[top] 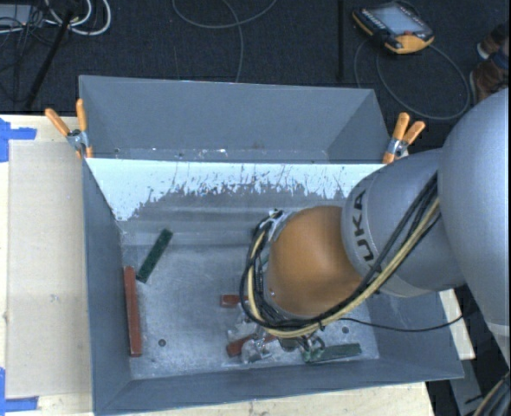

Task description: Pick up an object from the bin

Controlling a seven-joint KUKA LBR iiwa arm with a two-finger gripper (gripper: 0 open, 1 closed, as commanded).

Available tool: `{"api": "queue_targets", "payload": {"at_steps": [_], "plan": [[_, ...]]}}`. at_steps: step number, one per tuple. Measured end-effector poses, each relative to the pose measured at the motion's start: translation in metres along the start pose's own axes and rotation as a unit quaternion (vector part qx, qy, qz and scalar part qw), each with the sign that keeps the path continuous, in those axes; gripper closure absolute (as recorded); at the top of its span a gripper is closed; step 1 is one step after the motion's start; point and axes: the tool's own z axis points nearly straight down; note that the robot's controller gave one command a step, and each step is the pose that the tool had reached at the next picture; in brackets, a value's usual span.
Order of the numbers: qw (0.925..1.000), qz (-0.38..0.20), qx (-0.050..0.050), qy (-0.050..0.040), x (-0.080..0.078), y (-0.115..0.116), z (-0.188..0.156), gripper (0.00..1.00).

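Nearest thing: a small reddish-brown block (236,347) is lying on the floor of the bin (186,323), close to the front wall and just beside the tool's tip on its left.
Other near things: a second brown block (229,301) is sitting a little further back. A flat green piece (342,351) is lying just right of the tool, partly under the arm.
Further out: a dark green strip (154,255) and a long reddish stick (132,310) are lying by the left wall, well apart from the tool.
Risk: the blocks are small and are sitting low and close together. A closing tool is likely to be nudging one aside or pinching only a corner, so the block may be slipping out on the lift. The nearby front wall is leaving little room.
Tool: the tool (262,345) is hanging low over the front middle of the floor, under the orange cover (312,263) and the cables (255,271). I cannot tell whether it is open or closed, and nothing is showing as gripped.
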Motion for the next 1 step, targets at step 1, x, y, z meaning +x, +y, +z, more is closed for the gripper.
{"api": "queue_targets", "payload": {"at_steps": [1], "plan": [[1.0, -0.009, 0.0, -0.0011, -0.008, -0.028, -0.14, 1.0]]}}
